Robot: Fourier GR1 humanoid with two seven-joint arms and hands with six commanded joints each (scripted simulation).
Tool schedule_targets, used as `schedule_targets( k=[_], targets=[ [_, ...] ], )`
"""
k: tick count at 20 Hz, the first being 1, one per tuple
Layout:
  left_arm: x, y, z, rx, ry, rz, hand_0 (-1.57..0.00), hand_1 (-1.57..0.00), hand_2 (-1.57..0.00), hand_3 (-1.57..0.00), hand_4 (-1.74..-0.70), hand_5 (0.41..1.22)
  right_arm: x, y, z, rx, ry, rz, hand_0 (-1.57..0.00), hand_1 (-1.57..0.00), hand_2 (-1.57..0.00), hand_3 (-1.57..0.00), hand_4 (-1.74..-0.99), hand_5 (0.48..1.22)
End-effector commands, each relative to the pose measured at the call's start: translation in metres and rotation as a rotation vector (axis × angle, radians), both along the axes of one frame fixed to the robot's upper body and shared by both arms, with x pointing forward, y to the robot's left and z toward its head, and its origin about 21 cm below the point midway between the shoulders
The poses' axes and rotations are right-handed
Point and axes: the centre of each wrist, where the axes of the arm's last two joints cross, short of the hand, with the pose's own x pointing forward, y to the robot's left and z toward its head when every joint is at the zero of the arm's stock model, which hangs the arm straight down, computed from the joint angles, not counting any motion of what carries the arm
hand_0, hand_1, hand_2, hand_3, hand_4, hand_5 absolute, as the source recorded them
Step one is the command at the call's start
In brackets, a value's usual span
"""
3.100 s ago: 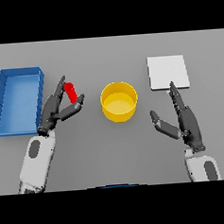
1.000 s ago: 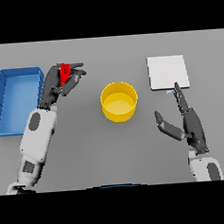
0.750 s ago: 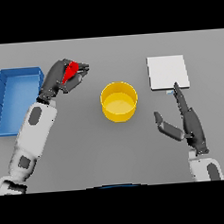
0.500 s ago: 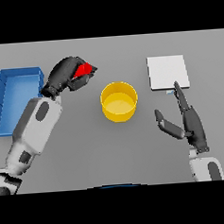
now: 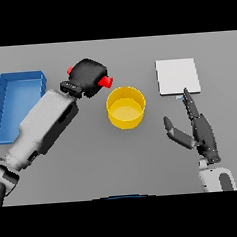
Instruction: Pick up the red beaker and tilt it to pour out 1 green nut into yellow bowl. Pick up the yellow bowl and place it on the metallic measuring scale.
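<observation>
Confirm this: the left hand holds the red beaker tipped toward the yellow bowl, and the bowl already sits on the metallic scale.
Wrong on the last point. In the head view the yellow bowl stands on the grey table, apart from the metallic scale to its right. The left hand does hold the red beaker tipped toward the bowl.

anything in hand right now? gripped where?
Left robot hand is wrapped round the middle of the red beaker; only its two ends show. Right robot hand is open and holds nothing.
</observation>
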Motion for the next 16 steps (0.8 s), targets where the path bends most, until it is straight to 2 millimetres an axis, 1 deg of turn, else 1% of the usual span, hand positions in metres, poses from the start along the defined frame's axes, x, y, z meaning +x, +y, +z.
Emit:
schedule_targets(
  k=[1, 2, 3, 4, 5, 7, 8, 9, 10, 11, 12, 13, 14, 15, 16],
  targets=[
    [0.002, -0.005, 0.007, 0.052, -0.014, -0.027, -1.57, -1.57, -1.57, -1.38, -1.71, 1.211, -0.002, 0.001, -0.001, 0.01, -0.001, 0.008, 0.0, 0.0, 0.0, 0.0, -1.195, 0.671],
    [0.005, -0.011, 0.011, 0.119, -0.021, -0.05, -1.57, -1.57, -1.57, -1.36, -1.71, 1.213, 0.002, 0.0, 0.001, 0.027, 0.011, -0.003, 0.0, 0.0, 0.0, 0.0, -1.196, 0.666],
    [0.006, -0.017, 0.014, 0.17, -0.026, -0.067, -1.57, -1.57, -1.57, -1.35, -1.72, 1.215, -0.001, 0.0, -0.001, 0.04, 0.013, 0.0, 0.0, 0.0, 0.0, 0.0, -1.197, 0.659],
    [0.006, -0.023, 0.012, 0.214, -0.02, -0.091, -1.57, -1.57, -1.57, -1.33, -1.72, 1.216, -0.002, -0.002, -0.003, 0.047, 0.023, -0.007, 0.0, 0.0, 0.0, 0.0, -1.202, 0.651],
    [0.008, -0.025, 0.017, 0.254, -0.028, -0.125, -1.57, -1.57, -1.57, -1.29, -1.72, 1.217, 0.002, 0.002, -0.003, 0.057, 0.029, -0.004, 0.0, 0.0, 0.0, 0.0, -1.206, 0.639],
    [0.008, -0.031, 0.016, 0.328, -0.033, -0.181, -1.57, -1.57, -1.57, -1.39, -1.72, 1.218, -0.002, 0.002, -0.005, 0.055, 0.014, -0.007, 0.0, 0.0, 0.0, 0.0, -1.22, 0.624],
    [0.008, -0.039, 0.016, 0.359, -0.04, -0.215, -1.57, -1.57, -1.57, -1.43, -1.73, 1.219, 0.0, 0.001, -0.004, 0.038, 0.01, -0.021, 0.0, 0.0, 0.0, 0.0, -1.221, 0.617],
    [0.008, -0.04, 0.016, 0.391, -0.049, -0.24, -1.57, -1.57, -1.57, -1.46, -1.73, 1.219, -0.001, 0.001, -0.005, 0.037, -0.003, -0.023, 0.0, 0.0, 0.0, 0.0, -1.221, 0.61],
    [0.009, -0.04, 0.02, 0.428, -0.07, -0.252, -1.57, -1.57, -1.57, -1.48, -1.73, 1.22, 0.0, 0.003, -0.005, 0.026, -0.009, -0.022, 0.0, 0.0, 0.0, 0.0, -1.214, 0.6],
    [0.008, -0.046, 0.018, 0.473, -0.083, -0.266, -1.57, -1.57, -1.57, -1.5, -1.73, 1.22, -0.001, 0.002, -0.004, 0.015, -0.017, -0.028, 0.0, 0.0, 0.0, 0.0, -1.213, 0.591],
    [0.007, -0.048, 0.019, 0.507, -0.093, -0.3, -1.57, -1.57, -1.57, -1.51, -1.73, 1.22, -0.001, 0.003, -0.004, 0.018, -0.02, -0.029, 0.0, 0.0, 0.0, 0.0, -1.205, 0.584],
    [0.008, -0.051, 0.024, 0.548, -0.115, -0.313, -1.57, -1.57, -1.57, -1.52, -1.73, 1.22, 0.0, 0.003, -0.003, 0.018, -0.018, -0.028, 0.0, 0.0, 0.0, 0.0, -1.193, 0.578],
    [0.007, -0.055, 0.028, 0.59, -0.136, -0.334, -1.57, -1.57, -1.57, -1.53, -1.73, 1.22, -0.003, 0.002, -0.002, 0.021, -0.024, -0.033, 0.0, 0.0, 0.0, 0.0, -1.185, 0.575],
    [0.008, -0.054, 0.027, 0.625, -0.151, -0.344, -1.57, -1.57, -1.57, -1.54, -1.74, 1.221, -0.004, 0.003, -0.003, 0.006, -0.025, -0.035, 0.0, 0.0, 0.0, 0.0, -1.173, 0.572],
    [0.007, -0.057, 0.029, 0.665, -0.182, -0.364, -1.57, -1.57, -1.57, -1.55, -1.74, 1.221, -0.001, 0.004, -0.003, 0.014, -0.019, -0.037, 0.0, 0.0, 0.0, 0.0, -1.16, 0.569]
  ],
)
